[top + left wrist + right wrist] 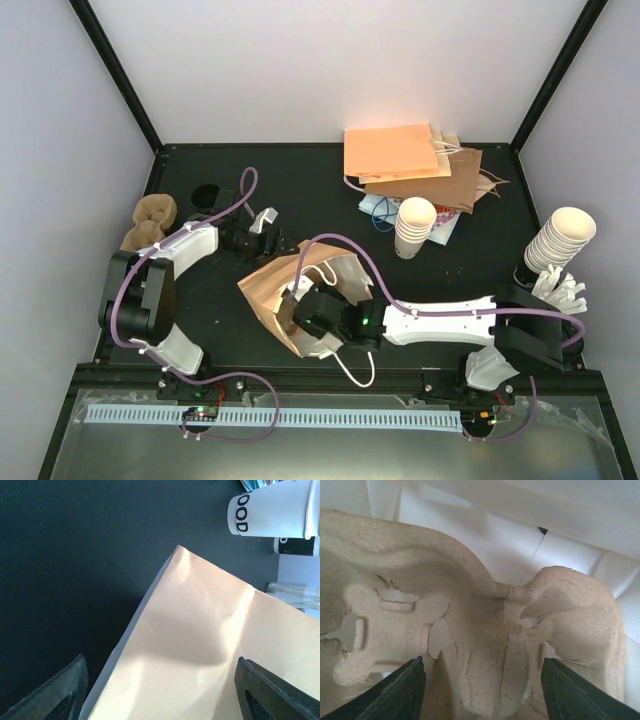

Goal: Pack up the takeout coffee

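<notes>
Your right arm lies stretched leftward across the table, right gripper parted; left arm bends in from the left edge, left gripper spread wide.

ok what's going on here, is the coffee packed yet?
Not yet. The right gripper is inside the brown paper bag, which stands upright mid-table. It is open, with its fingers either side of a pulp carrier tray in there. The left gripper, also open, straddles the bag's edge. No lidded cup shows in the bag.
</notes>
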Motion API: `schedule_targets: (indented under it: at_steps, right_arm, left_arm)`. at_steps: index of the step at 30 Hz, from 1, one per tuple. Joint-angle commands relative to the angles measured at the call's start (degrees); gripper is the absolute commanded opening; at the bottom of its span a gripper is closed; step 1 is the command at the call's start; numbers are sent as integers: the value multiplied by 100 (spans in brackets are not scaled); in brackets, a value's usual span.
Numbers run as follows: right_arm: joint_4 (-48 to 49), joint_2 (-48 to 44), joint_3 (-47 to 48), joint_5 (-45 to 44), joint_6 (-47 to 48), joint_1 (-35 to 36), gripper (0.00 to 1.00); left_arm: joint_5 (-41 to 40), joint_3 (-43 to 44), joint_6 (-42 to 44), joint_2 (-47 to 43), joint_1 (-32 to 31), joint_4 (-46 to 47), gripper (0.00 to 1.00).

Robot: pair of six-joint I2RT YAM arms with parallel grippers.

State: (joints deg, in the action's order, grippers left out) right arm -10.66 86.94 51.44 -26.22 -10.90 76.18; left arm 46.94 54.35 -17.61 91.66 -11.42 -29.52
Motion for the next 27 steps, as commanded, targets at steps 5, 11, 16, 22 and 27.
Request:
schedule_targets:
  at_steps: [5, 11, 16, 22, 27]
  right_arm:
    - [-163, 414, 220, -28, -161, 86, 73]
    - [9, 1027, 435, -372, -151, 89, 74]
    - [79, 1357, 623, -1489, -411, 88, 75]
    - [414, 1389, 740, -1680, -207, 89, 75]
    - [644, 565, 255, -1385, -21, 170, 75]
  left_arm:
    - [273, 33, 82, 6, -126, -37, 82]
    - [300, -5, 84, 14, -167, -59, 82]
    - [307, -17, 147, -1, -174, -147, 82]
    - [328, -33, 174, -14, -194, -181, 82]
    - [229, 1, 214, -73, -194, -271, 82]
